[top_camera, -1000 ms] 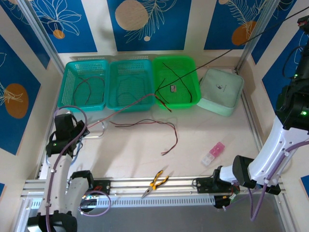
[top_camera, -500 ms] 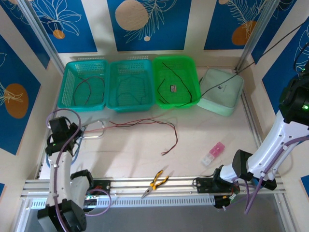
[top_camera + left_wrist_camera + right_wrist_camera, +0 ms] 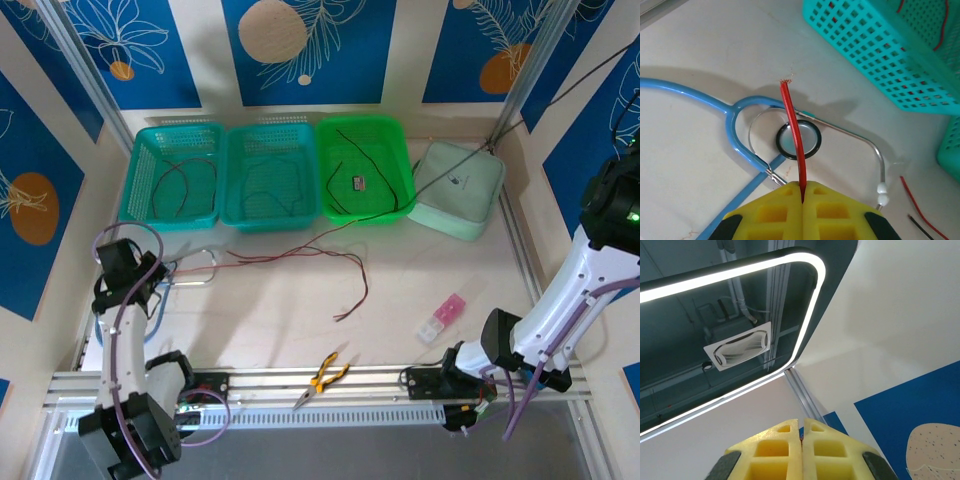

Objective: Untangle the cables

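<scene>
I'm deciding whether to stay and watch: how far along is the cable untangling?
Done: cables lie in the left teal basket, middle teal basket and green basket. In hand: the left tool is shut on the red cable near its end. Left: that red cable and a dark cable on the table appear to cross and need separating.

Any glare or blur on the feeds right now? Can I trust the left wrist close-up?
Left wrist: sharp and evenly lit, the red wire crisp in the shut left claw, soft shadows on the table. Right wrist: aimed at the ceiling, a light strip glaring white, right claw in focus. Top view: even light, no blur.
</scene>
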Robot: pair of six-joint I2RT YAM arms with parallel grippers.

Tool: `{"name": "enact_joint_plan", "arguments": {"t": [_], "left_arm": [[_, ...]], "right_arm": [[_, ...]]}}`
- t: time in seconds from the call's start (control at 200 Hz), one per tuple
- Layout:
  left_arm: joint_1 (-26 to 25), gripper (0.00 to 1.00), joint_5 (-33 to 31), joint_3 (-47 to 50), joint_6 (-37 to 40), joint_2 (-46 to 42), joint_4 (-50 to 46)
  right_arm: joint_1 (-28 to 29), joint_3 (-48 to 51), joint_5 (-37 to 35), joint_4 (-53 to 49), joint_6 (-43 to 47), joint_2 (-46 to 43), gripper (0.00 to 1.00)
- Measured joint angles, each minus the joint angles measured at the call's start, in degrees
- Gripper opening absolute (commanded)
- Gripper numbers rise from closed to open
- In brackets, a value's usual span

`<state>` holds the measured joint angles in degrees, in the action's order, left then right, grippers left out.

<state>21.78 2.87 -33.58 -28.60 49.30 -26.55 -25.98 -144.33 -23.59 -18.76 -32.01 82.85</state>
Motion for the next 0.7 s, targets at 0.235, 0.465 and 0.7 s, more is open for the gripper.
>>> {"name": "enact_joint_plan", "arguments": {"t": [0.235, 0.465, 0.7], "left_arm": [[3.69, 0.0, -0.92, 0.02, 0.61, 2.6, 2.82], [8.7, 0.0, 0.13, 0.85, 1.53, 6.69, 4.81], [14.67, 0.0, 2.14, 0.85, 3.08, 10.38, 7.34]], "right_arm": [[-1.62, -2.03, -0.52, 0.68, 0.02, 0.81, 0.0], [-4.24, -5.31, -0.72, 1.64, -0.24, 2.4, 0.0], [-7.93, -6.32, -0.87, 1.57, -2.6, 2.78, 0.0]]}}
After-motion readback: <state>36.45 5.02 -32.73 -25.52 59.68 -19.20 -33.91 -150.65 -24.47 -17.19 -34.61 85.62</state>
